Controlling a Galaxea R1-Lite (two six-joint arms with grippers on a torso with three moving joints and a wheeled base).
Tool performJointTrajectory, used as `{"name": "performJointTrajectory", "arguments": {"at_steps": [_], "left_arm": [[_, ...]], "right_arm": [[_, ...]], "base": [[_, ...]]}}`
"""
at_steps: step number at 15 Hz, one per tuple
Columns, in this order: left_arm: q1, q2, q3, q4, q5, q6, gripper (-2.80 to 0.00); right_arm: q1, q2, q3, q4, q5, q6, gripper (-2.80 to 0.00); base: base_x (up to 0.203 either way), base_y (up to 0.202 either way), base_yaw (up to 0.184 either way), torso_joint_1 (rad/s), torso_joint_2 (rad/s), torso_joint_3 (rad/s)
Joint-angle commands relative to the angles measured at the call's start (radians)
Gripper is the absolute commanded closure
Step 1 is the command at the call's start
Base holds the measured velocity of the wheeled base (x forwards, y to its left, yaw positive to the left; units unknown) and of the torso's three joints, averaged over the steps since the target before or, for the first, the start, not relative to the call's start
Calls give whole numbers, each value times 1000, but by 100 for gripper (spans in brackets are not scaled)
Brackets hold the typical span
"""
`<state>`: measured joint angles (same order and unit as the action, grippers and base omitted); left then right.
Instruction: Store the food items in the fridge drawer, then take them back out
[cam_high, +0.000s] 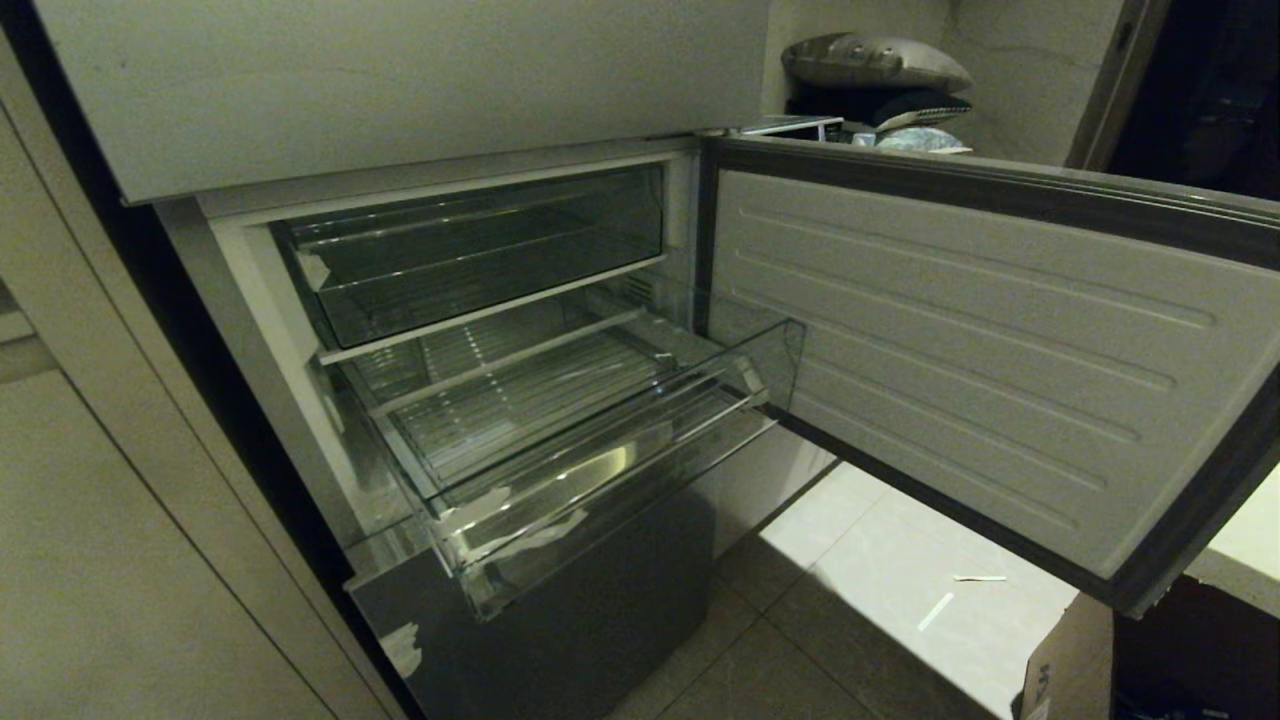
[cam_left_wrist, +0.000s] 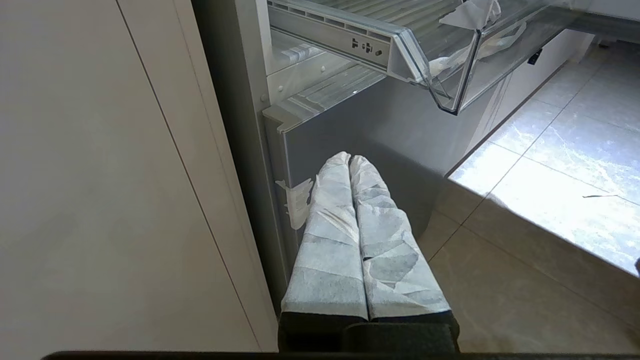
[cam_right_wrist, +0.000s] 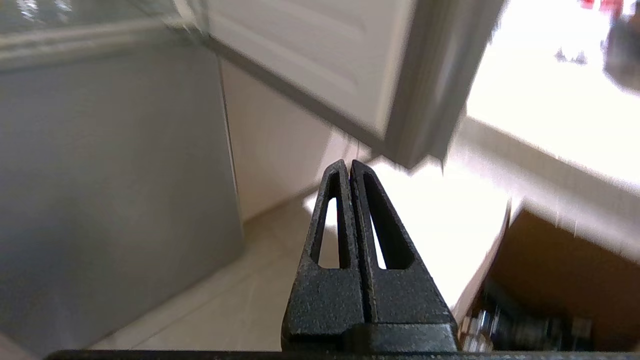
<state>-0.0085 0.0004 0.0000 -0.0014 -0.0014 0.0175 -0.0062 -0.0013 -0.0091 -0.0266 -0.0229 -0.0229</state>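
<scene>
The fridge drawer (cam_high: 600, 460), a wide, shallow bin of clear plastic with a ribbed floor, stands pulled out of the open fridge compartment, its front edge marked with whitish tape scraps (cam_high: 500, 500). Nothing lies in it; no food items show in any of the views. Above it a second clear bin (cam_high: 480, 250) sits pushed in under the closed upper door front (cam_high: 400, 80). The compartment's own door (cam_high: 980, 360) is swung wide open to the right, showing its pale ribbed inner lining. Below the pulled-out drawer is a closed grey steel front (cam_high: 560, 620), with a scrap of tape near its upper left corner. On the tiled floor (cam_high: 900, 590) lie two small white strips (cam_high: 935, 612), and the corner of a cardboard box (cam_high: 1070, 660) shows at the lower right. Neither arm appears in the head view. In the left wrist view the left hand (cam_left_wrist: 350, 159), its fingers (cam_left_wrist: 330, 240) wrapped in whitish tape, is pressed together and holds nothing; it hangs low before the grey steel front, below the drawer's clear corner (cam_left_wrist: 450, 100). In the right wrist view the right hand (cam_right_wrist: 348, 165), bare black, has its fingers (cam_right_wrist: 380, 225) together and empty, low near the floor, between the grey front and the open door.
</scene>
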Motion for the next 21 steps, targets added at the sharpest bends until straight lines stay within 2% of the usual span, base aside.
{"name": "performJointTrajectory", "arguments": {"at_steps": [1, 3, 5, 6, 7, 9, 10, 13, 14, 15, 17, 21], "left_arm": [[1, 0, 0, 0, 0, 1, 0], [1, 0, 0, -2, 0, -1, 0], [0, 0, 0, -1, 0, -1, 0], [-1, 0, -1, 0, 1, -1, 0], [0, 0, -1, -1, 0, -1, 0], [-1, 0, 0, 0, 1, -1, 0], [-1, 0, 0, 0, 1, -1, 0], [1, 0, 0, 0, 0, -1, 0], [0, 0, -1, -1, 0, -1, 0], [0, 0, -1, 0, 1, -1, 0], [0, 0, -1, 0, 1, -1, 0], [-1, 0, 0, 0, 1, -1, 0]], "right_arm": [[-1, 12, -134, 93, -54, 57, 0], [-4, 99, -327, 201, -107, 131, 0], [-44, 279, -419, 234, -170, 221, 0], [-93, 371, -445, 224, -185, 267, 0], [-181, 445, -458, 192, -183, 297, 0], [-398, 592, -460, 82, -128, 331, 0], [-512, 654, -454, 18, -71, 339, 0], [-838, 837, -455, -115, 172, 335, 0], [-917, 911, -456, -156, 229, 319, -280], [-978, 980, -453, -219, 270, 302, -280], [-1017, 1081, -446, -325, 292, 271, -280], [-1068, 1274, -455, -370, 297, 179, -280]], "base": [[0, 0, 0, 0, 0, 0], [0, 0, 0, 0, 0, 0], [0, 0, 0, 0, 0, 0], [0, 0, 0, 0, 0, 0], [0, 0, 0, 0, 0, 0], [0, 0, 0, 0, 0, 0], [0, 0, 0, 0, 0, 0], [0, 0, 0, 0, 0, 0], [0, 0, 0, 0, 0, 0], [0, 0, 0, 0, 0, 0], [0, 0, 0, 0, 0, 0], [0, 0, 0, 0, 0, 0]]}}
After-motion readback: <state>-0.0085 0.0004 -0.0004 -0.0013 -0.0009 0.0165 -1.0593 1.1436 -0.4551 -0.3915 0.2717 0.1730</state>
